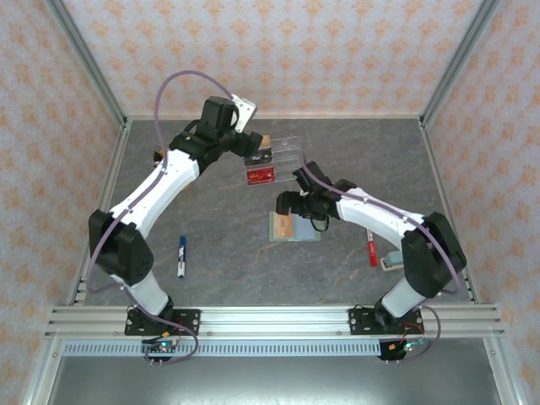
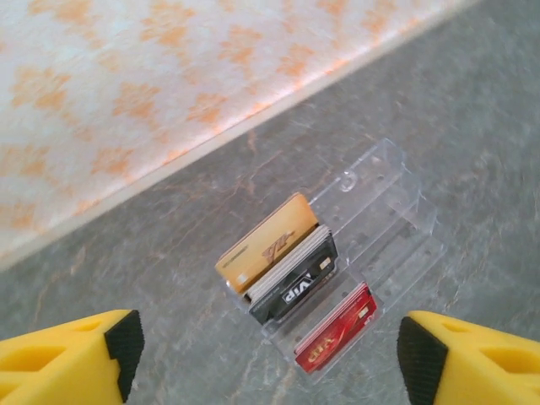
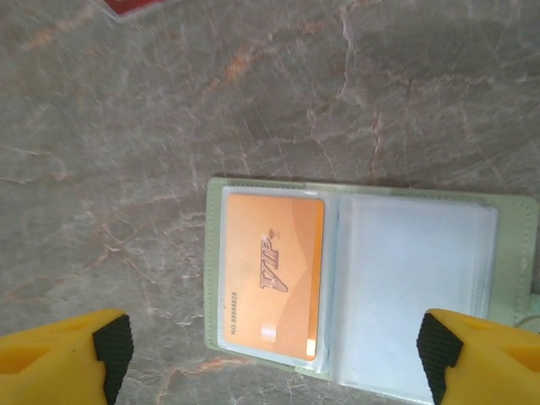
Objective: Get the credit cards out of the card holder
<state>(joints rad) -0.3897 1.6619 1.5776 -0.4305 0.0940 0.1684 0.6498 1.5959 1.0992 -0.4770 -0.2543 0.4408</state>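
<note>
Bearing "VIP" lettering: orange card [image 3: 272, 274] inside open card holder [image 3: 413, 287]

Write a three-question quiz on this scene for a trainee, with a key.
1. True or false: the card holder is folded shut.
2. What colour is the card in its pocket? A orange, B red, C black.
3. Which gripper hangs over the clear tray?

Key: 1 false, it lies open. 2 A. 3 the left gripper, with its jaws wide apart.
</note>
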